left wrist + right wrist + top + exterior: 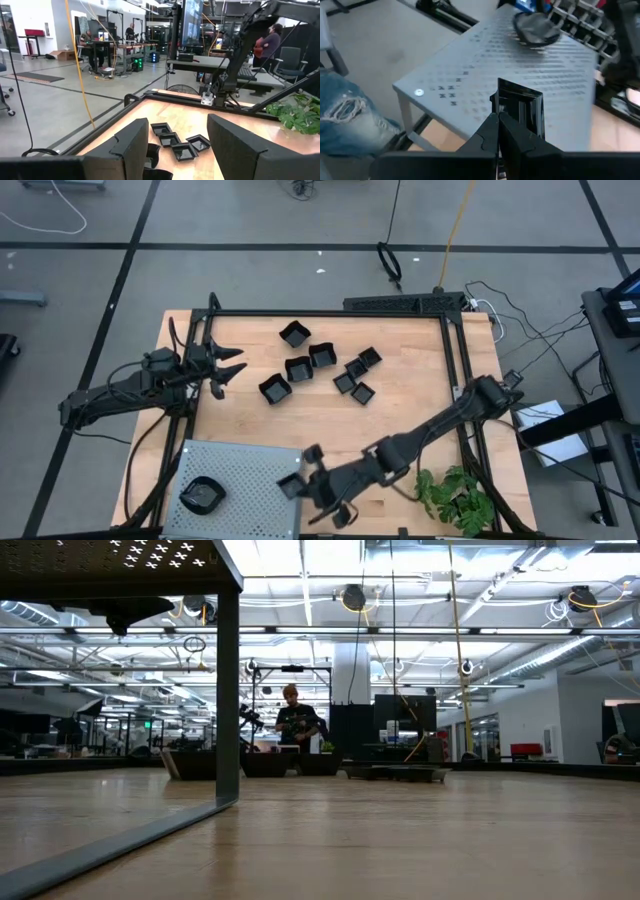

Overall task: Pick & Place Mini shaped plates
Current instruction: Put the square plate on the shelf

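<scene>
Several small black dishes [322,366] lie loose on the wooden table's middle; they also show in the left wrist view [176,142]. A round black dish [200,495] rests on the grey perforated tray [245,470] at the near left. My right gripper [305,480] is shut on a square black dish [520,107] over the tray's right edge. My left gripper [228,370] is open and empty above the table's left side, left of the loose dishes. My right gripper pinches the square dish by its near rim [506,106] between its two shut fingers [487,132]. The fingers come from the table's right side, slanting down. The dish juts out beyond the fingertips above the tray; I cannot tell whether it touches the tray.
The tray stands raised on dark legs [228,690]. A black frame [455,370] runs round the table's far and right sides. A green plant [455,495] lies at the near right. A person's jeans-clad leg [345,110] shows beside the tray's near side.
</scene>
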{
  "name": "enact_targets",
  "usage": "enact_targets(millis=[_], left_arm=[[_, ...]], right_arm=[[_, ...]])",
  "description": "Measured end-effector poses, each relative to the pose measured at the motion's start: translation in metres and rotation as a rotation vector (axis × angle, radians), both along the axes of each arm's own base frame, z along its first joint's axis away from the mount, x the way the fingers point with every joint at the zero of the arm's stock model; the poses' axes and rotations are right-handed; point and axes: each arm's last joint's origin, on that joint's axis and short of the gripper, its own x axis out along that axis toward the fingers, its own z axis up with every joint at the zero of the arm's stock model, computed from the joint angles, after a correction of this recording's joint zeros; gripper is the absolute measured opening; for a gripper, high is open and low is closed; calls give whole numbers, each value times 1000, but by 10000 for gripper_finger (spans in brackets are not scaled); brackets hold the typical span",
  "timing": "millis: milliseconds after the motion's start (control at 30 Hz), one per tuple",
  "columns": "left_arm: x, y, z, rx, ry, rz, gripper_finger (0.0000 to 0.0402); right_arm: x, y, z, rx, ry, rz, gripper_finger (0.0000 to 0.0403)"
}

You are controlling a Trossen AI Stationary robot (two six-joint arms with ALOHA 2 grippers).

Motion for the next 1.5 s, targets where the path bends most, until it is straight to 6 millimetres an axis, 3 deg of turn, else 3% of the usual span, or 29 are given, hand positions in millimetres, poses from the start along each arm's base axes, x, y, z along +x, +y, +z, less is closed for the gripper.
enact_targets(millis=[200, 533, 900, 1033, 1233, 1500], left_arm=[[0, 0, 0, 0, 0, 0, 207], [0, 0, 0, 0, -1, 0, 207], [0, 0, 0, 0, -1, 0, 207], [0, 0, 0, 0, -1, 0, 207], [0, 0, 0, 0, -1, 0, 207], [0, 0, 0, 0, -1, 0, 207]], right_arm=[[12, 22, -16, -7, -88, 70, 0], [17, 28, -33, 14, -48, 91, 0], [24, 14, -35, 16, -45, 52, 0], [31, 1, -35, 73, -26, -48, 2], [36, -14, -40, 74, 30, -110, 39], [35, -15, -41, 40, 46, -100, 86]])
